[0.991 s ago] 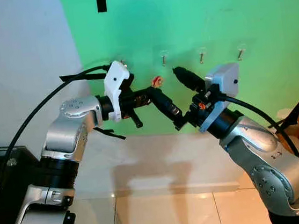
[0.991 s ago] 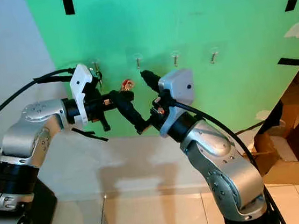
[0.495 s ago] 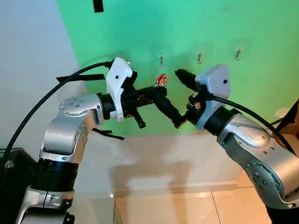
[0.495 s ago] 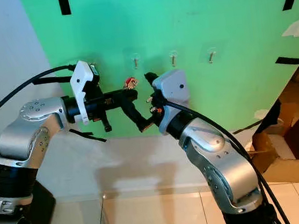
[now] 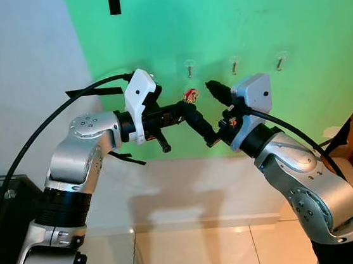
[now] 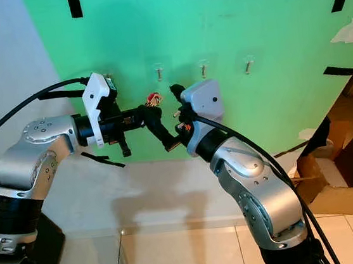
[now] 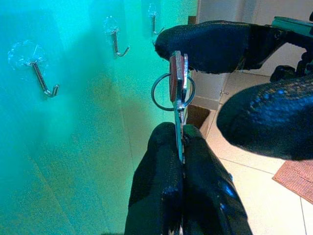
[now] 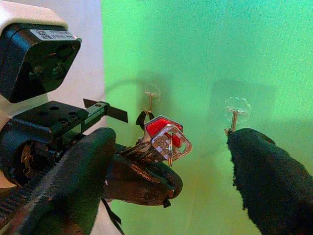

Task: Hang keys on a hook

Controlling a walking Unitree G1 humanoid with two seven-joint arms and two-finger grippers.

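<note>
Against a bright green wall panel (image 5: pixel 260 27), both silver arms are raised and meet near a row of small clear-backed metal hooks (image 5: pixel 189 68). From the robot's left, the left gripper (image 5: pixel 191 100) reaches sideways with its jaws pressed together on the keys (image 7: pixel 177 83), a small bunch with a red tag and a metal ring. The keys stick out past the fingertips, just below the row of hooks and not touching any of them. One hook (image 7: pixel 41 78) sits close beside the keys in the left wrist view, with two more further along the wall.

The right gripper (image 5: pixel 215 111) comes in from the other side with its jaws spread wide (one finger on each side of the keys), touching nothing. Its lower finger (image 8: pixel 73 176) lies alongside the left gripper's tips. Below, pale floor tiles (image 5: pixel 196 251) meet the wall.
</note>
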